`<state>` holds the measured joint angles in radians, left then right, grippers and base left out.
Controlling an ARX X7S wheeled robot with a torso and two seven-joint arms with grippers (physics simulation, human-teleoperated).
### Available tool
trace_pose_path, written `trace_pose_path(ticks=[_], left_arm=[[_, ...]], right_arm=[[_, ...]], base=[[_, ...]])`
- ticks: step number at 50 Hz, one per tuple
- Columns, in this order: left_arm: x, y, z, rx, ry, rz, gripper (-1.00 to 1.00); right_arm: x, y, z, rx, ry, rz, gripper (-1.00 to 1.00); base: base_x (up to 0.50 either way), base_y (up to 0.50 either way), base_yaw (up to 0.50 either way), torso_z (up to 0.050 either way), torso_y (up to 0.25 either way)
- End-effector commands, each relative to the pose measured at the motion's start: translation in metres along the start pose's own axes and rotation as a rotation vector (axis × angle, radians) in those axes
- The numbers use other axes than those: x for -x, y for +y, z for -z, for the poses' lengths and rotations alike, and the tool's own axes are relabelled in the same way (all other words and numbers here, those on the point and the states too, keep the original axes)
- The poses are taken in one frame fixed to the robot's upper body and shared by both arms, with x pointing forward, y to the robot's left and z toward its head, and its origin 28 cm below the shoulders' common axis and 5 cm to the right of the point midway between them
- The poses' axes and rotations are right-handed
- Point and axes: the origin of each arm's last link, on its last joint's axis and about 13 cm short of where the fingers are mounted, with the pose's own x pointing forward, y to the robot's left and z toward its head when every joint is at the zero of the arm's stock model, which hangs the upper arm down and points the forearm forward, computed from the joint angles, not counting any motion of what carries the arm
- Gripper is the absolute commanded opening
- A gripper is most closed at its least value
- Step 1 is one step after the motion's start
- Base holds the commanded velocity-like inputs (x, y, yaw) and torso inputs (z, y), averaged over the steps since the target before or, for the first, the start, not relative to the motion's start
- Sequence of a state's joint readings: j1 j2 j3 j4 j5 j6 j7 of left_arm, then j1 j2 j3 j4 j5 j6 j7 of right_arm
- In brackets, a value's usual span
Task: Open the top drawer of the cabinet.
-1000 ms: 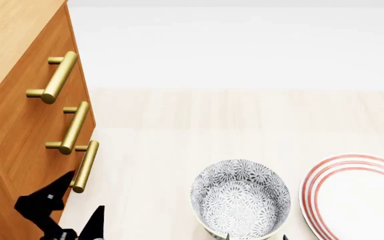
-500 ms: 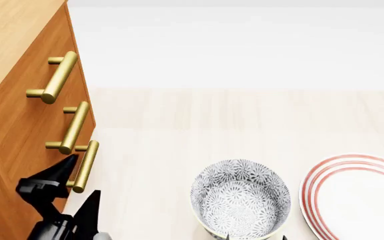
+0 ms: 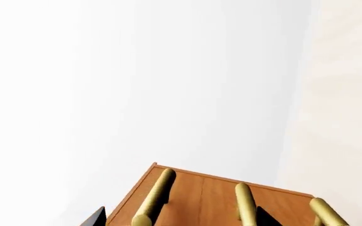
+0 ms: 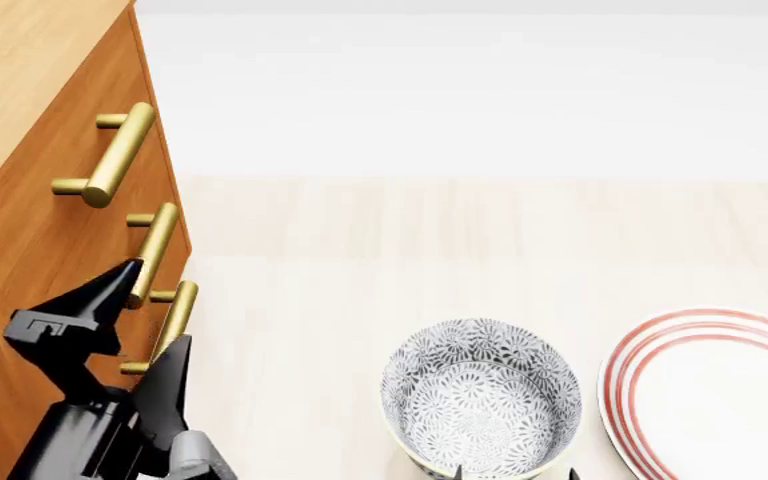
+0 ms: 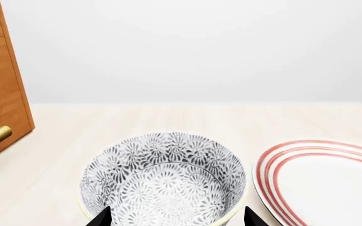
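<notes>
Three brass-handled drawers faced you on the cabinet, at 9 o'clock in the head view; the top drawer sat flush. Your left gripper stood spread wide, fingers near the lowest handle. Your right gripper showed only its tips, apart, flanking the patterned bowl.

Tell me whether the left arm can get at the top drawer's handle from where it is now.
Probably yes. The left gripper, jaws spread, sits by the two lower handles, and nothing shows between it and the top drawer's handle higher up the cabinet. It must rise first.
</notes>
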<state>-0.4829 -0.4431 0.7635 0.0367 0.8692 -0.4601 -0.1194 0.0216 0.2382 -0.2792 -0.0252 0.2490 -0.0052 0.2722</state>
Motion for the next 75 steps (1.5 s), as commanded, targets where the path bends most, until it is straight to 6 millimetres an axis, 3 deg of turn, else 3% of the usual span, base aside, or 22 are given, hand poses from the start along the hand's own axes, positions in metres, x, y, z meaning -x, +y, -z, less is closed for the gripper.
trace_pose_path(ticks=[1, 23, 33, 61, 75], left_arm=[[-0.007, 0.022, 0.001, 0.000, 0.009, -0.026, 1.00], [-0.013, 0.048, 0.008, -0.128, -0.016, -0.013, 1.00], [-0.020, 0.060, 0.011, -0.110, -0.009, -0.010, 1.00], [-0.041, 0.068, 0.021, 0.050, 0.016, 0.092, 1.00], [-0.054, 0.069, 0.027, 0.029, 0.041, 0.101, 1.00]], right_arm=[[-0.002, 0.000, 0.000, -0.004, -0.010, 0.001, 1.00], [-0.001, 0.001, 0.001, -0.001, -0.007, -0.006, 1.00], [0.000, 0.001, 0.001, 0.000, -0.005, -0.008, 1.00], [-0.002, 0.001, 0.000, -0.001, -0.008, -0.003, 1.00], [-0.002, 0.000, 0.000, -0.002, -0.008, -0.001, 1.00]], base=[[0.00, 0.00, 0.00, 0.000, 0.000], [0.00, 0.00, 0.00, 0.000, 0.000], [0.00, 0.00, 0.00, 0.000, 0.000], [0.00, 0.00, 0.00, 0.000, 0.000], [0.00, 0.00, 0.00, 0.000, 0.000]])
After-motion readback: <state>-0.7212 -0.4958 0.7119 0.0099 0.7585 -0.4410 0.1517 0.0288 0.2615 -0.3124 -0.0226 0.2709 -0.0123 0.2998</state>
